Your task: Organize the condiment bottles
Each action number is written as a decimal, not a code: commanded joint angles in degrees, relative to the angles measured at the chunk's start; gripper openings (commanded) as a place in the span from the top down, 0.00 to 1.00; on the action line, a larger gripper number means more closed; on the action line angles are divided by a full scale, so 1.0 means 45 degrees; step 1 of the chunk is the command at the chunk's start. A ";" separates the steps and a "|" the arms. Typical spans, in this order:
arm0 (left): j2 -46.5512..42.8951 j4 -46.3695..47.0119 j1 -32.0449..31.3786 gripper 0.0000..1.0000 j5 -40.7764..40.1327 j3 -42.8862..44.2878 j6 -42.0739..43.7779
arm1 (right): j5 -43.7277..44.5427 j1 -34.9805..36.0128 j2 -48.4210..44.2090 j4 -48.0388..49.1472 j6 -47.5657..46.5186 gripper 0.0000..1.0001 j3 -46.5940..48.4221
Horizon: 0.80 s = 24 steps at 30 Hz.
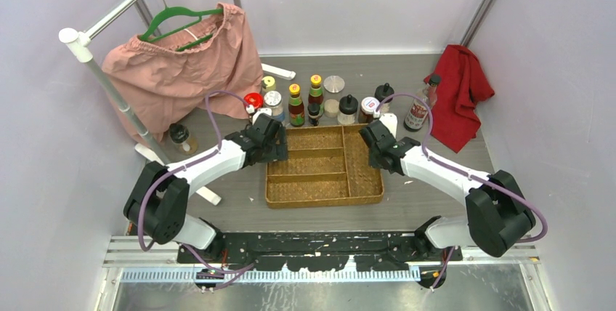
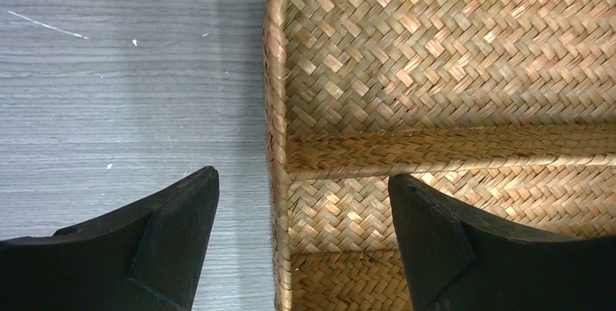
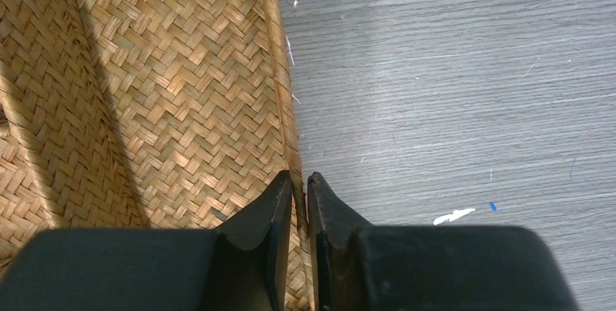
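The condiment bottles stand in a loose row behind the tan woven tray (image 1: 367, 196): a red-lidded shaker (image 1: 253, 100), yellow-capped dark bottles (image 1: 295, 104) (image 1: 316, 89), a clear shaker (image 1: 333, 93), black-capped bottles (image 1: 348, 109) and a dark bottle (image 1: 418, 113) at the right. One jar (image 1: 179, 136) stands apart at the left. My left gripper (image 1: 277, 152) (image 2: 301, 178) is open and straddles the tray's left rim (image 2: 276, 107). My right gripper (image 1: 376, 152) (image 3: 299, 179) is shut on the tray's right rim (image 3: 280, 71).
A pink cloth (image 1: 181, 64) on a green hanger hangs from a white rack at the back left. A red cloth (image 1: 459, 93) lies at the back right with a bottle (image 1: 433, 87) beside it. A white tube (image 1: 280, 73) lies behind the bottles. Purple-white walls enclose the table.
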 commanded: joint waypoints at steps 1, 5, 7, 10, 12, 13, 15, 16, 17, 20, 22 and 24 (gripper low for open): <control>0.0109 0.0507 -0.0171 0.13 -0.0343 0.0547 0.0107 | 0.0478 0.0010 0.0110 0.0539 0.0220 0.80 0.0304; 0.0172 0.0637 -0.0273 0.13 -0.0292 0.0666 0.0193 | 0.0665 0.0022 0.0123 0.0568 0.0091 0.73 0.0356; 0.0182 0.0605 -0.0307 0.13 -0.0235 0.0782 0.0263 | 0.0737 0.0017 0.0122 0.0500 -0.0016 0.69 0.0447; 0.0032 -0.0316 -0.0352 0.10 -0.0077 0.1405 0.0293 | 0.0556 -0.0004 -0.0096 -0.0085 -0.0160 0.62 0.0874; -0.0386 -0.1571 -0.0406 0.08 0.0056 0.1908 0.0290 | 0.0396 0.0006 -0.0722 -0.0779 -0.0187 0.56 0.1221; -0.0737 -0.1845 -0.0419 0.07 0.0158 0.2107 0.0301 | 0.0370 0.0015 -0.0919 -0.1163 -0.0227 0.53 0.1455; -0.1602 -0.2438 -0.0484 0.07 0.0253 0.2442 0.0321 | 0.0238 0.0001 -0.1557 -0.1923 -0.0385 0.51 0.2036; -0.2019 -0.2752 -0.0517 0.06 0.0251 0.2676 0.0358 | 0.0130 -0.0001 -0.1765 -0.2261 -0.0501 0.49 0.2426; -0.2337 -0.2981 -0.0543 0.05 0.0202 0.2952 0.0444 | -0.0089 -0.0011 -0.1911 -0.2472 -0.0709 0.46 0.2797; -0.2612 -0.3753 -0.0550 0.00 0.0005 0.4130 0.0832 | -0.0914 -0.0007 -0.1772 -0.2859 -0.1533 0.38 0.4188; -0.2537 -0.4169 -0.0562 0.00 -0.0257 0.4775 0.1096 | -0.1419 0.0006 -0.1183 -0.2986 -0.2209 0.35 0.5348; -0.2575 -0.4291 -0.0567 0.00 -0.0537 0.4975 0.1216 | -0.1873 0.0008 -0.0331 -0.3102 -0.2871 0.35 0.6885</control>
